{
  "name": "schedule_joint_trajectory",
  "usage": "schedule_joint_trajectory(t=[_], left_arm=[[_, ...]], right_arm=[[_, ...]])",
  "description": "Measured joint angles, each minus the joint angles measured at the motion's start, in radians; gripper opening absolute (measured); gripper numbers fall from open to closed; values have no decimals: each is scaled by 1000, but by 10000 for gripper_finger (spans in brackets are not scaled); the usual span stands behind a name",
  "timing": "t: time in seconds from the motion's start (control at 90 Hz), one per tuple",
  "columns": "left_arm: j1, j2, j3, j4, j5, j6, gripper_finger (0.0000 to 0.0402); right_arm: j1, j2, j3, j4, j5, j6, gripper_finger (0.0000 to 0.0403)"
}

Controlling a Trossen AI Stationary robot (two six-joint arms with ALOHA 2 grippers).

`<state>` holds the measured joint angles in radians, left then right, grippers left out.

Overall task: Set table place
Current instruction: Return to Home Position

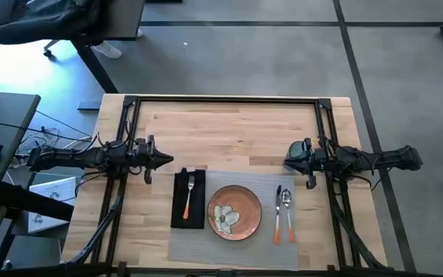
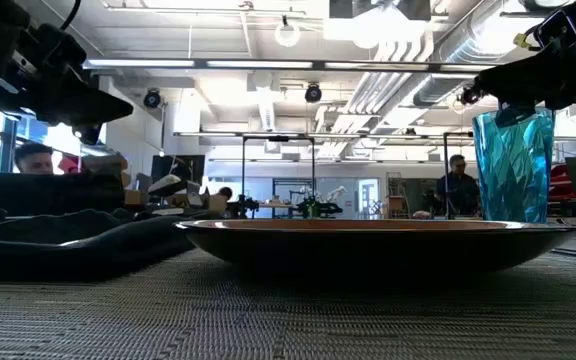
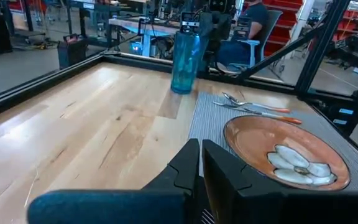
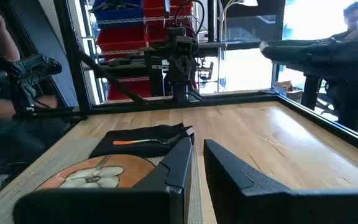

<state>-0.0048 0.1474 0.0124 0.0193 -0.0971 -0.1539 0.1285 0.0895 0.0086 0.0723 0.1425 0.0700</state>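
1. Placemat (image 1: 308, 248) at the table's (image 1: 229, 131) 6 o'clock holds the plate (image 1: 234, 212).
2. Left gripper (image 1: 166, 160), clenched empty, hovers level at the plate's 10 o'clock, pointing inward.
3. Right gripper (image 1: 288, 157), slightly released, hovers level above the blue cup (image 2: 513, 165) at the plate's 1 o'clock.

You have bare surface (image 1: 229, 127) across far half; cup (image 3: 184, 59) under right pincer (image 4: 197, 146) and plate (image 1: 234, 211) on mat (image 1: 194, 246) block near side.

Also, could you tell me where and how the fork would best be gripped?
Probably by its orange handle, from straight above, pinching across its narrow width: the fork lies flat on the black napkin, left of the plate, and the handle looks like its broader, longer end.
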Motion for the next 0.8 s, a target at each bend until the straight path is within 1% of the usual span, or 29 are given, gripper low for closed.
schedule_joint_trajectory(t=[0.8], left_arm=[[0, 0, 0, 0, 0, 0, 7]], right_arm=[[0, 0, 0, 0, 0, 0, 28]])
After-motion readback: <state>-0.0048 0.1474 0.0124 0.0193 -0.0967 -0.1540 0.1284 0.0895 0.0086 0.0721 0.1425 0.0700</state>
